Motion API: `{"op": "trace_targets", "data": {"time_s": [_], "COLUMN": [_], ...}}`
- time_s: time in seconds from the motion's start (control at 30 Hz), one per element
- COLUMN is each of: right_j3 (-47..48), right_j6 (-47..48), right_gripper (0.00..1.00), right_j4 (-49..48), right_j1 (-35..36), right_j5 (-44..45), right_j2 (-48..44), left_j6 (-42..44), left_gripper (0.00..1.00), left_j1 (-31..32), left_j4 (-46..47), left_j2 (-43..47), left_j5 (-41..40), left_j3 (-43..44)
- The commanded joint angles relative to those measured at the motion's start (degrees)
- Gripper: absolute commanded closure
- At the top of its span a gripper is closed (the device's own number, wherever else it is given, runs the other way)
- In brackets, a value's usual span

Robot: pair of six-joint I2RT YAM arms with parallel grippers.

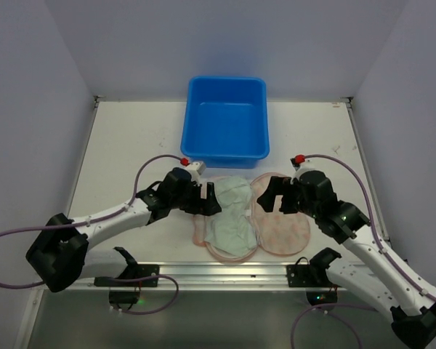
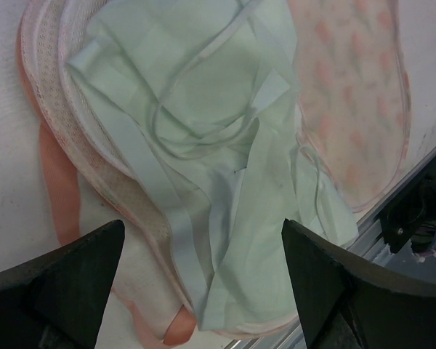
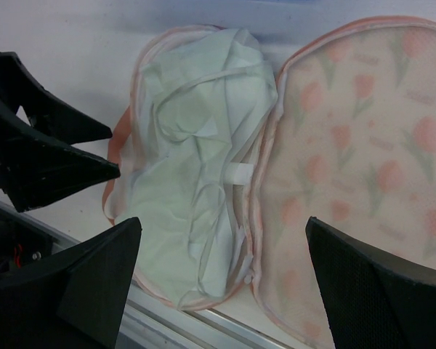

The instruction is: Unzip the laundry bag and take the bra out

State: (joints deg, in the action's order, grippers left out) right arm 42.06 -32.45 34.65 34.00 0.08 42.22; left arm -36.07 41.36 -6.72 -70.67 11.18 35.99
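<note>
Laundry bag (image 1: 285,225) lies unzipped mid-frame, bra (image 1: 231,215) exposed but not lifted out; left gripper (image 1: 209,204) and right gripper (image 1: 274,198) spread wide, empty

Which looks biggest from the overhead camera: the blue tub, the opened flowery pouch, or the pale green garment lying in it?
1. The blue tub and the opened laundry bag cover roughly the same area, too close to rank.
2. The bra is clearly smallest, covering only the bag's left half.
</note>
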Motion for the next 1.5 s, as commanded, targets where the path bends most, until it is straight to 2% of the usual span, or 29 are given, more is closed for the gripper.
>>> {"op": "trace_targets", "data": {"time_s": [0.0, 0.47, 0.87, 1.3, 1.47], "right_j3": [-0.4, -2.3, -3.0, -3.6, -3.9], "right_j6": [1.3, 1.6, 1.6, 1.6, 1.6], "right_gripper": [0.03, 0.02, 0.02, 0.02, 0.02], "right_j4": [-2.9, -2.7, -2.7, -2.6, -2.5], "right_j1": [-0.2, -0.2, -0.1, -0.2, -0.2], "right_j5": [-2.4, -1.2, -1.0, -0.9, -0.7], "right_j2": [-1.1, -2.5, -2.9, -3.4, -3.6], "left_j6": [-2.1, -1.5, -1.7, -2.9, -3.9], "left_gripper": [0.07, 0.12, 0.18, 0.21, 0.28], "left_j1": [0.7, 1.0, 1.8, 2.2, 2.4], "left_j4": [5.7, 10.2, 12.4, 12.7, 13.2], "left_j2": [-3.0, -11.4, -12.2, -13.5, -14.6], "left_j5": [0.1, 0.1, 0.5, 0.7, 1.4], "left_j3": [0.9, 1.1, 0.5, 0.0, -0.5]}}
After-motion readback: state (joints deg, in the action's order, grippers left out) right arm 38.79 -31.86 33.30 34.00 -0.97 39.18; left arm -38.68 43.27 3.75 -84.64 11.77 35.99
